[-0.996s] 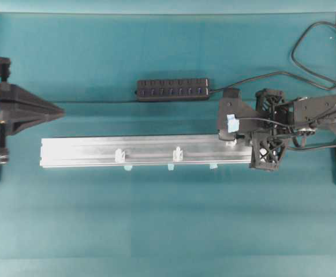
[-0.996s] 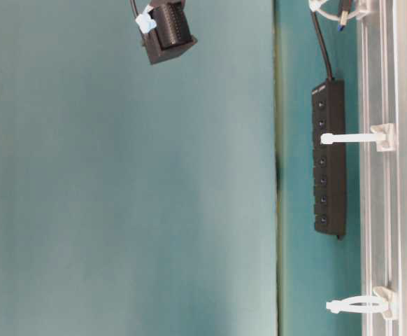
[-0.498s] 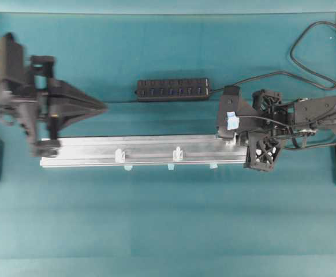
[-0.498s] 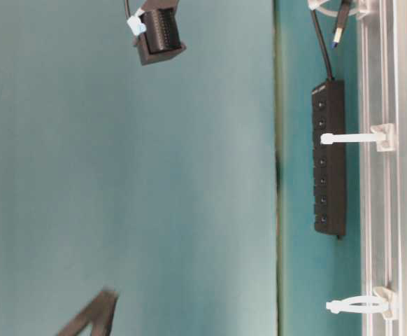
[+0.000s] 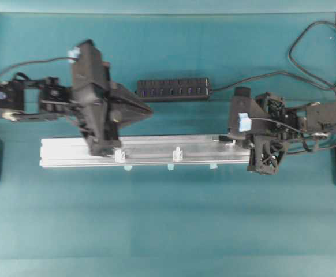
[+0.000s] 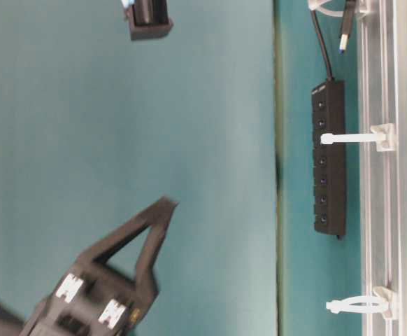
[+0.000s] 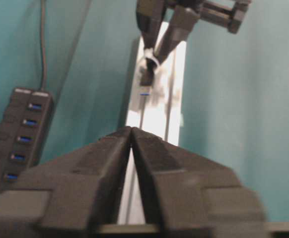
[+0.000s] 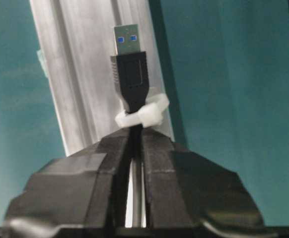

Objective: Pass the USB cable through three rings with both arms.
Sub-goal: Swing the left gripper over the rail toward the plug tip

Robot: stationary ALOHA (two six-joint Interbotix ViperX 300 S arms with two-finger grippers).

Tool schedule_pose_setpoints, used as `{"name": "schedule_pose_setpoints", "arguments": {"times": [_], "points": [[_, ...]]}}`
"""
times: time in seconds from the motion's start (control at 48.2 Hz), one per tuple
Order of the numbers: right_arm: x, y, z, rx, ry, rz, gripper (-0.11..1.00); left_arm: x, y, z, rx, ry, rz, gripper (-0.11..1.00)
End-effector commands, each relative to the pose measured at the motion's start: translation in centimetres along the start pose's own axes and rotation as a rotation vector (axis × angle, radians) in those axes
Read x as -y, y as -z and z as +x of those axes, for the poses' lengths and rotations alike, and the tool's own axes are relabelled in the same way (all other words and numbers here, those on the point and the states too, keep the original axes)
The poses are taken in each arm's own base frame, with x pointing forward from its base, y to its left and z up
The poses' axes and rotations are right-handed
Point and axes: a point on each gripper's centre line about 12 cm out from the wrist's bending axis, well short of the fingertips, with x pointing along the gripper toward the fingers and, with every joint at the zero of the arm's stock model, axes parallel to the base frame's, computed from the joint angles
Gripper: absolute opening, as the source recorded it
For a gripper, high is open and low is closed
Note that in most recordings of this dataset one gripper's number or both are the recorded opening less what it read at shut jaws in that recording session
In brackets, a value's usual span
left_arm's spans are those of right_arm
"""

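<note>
A: What does the thin black USB cable [image 8: 130,74] look like here?

B: In the right wrist view it ends in a blocky black plug with a silver metal tip, two blue marks showing on the tip's face. The plug stands past a small white translucent plastic ring [image 8: 143,115], which loops around the cord just below the plug body.

A: Who has it?

B: The right black wedge-shaped gripper [image 8: 133,141]. Its jaws are pinched onto the cord right behind that ring.

A: Where is that on the table?

B: Over the right end of the long silver aluminium rail [image 5: 156,151], on the teal table surface [image 5: 168,219]. From above, two more white rings [image 5: 120,155] [image 5: 178,154] stand upright along the rail's front edge, both with nothing through them.

A: And the other arm?

B: The left black gripper [image 5: 148,109] points rightward, its body over the rail's left part. In its own wrist view the jaws [image 7: 131,131] nearly meet at the tips, a thin slit between them, holding nothing.

A: Anything else?

B: A black multi-port hub strip [image 5: 172,89] lies behind the rail, its own cord running off to the right.
</note>
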Motion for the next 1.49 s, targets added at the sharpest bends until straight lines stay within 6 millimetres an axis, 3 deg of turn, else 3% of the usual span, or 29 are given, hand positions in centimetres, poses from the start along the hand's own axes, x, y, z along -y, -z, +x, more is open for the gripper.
{"name": "schedule_pose_setpoints", "arguments": {"times": [0.0,0.166,0.249,0.976,1.474], "points": [[0.0,-0.4,-0.5,0.044,-0.006,0.016,-0.07,0.0,-1.1,1.0,0.025,0.001,0.001,0.33],[0.0,-0.3,-0.7,0.074,-0.01,0.02,-0.07,0.1,-1.3,2.6,0.014,0.001,0.002,0.77],[0.1,-0.4,-0.7,0.094,-0.012,0.021,-0.07,0.0,-1.3,3.2,0.008,0.0,0.001,0.88],[0.5,-0.9,-0.9,0.139,-0.01,0.028,-0.07,0.0,-0.3,7.5,-0.041,-0.003,0.009,0.85],[0.5,-0.2,-1.0,0.13,-0.009,0.026,-0.07,1.4,1.1,12.1,-0.084,0.023,0.052,0.85]]}}
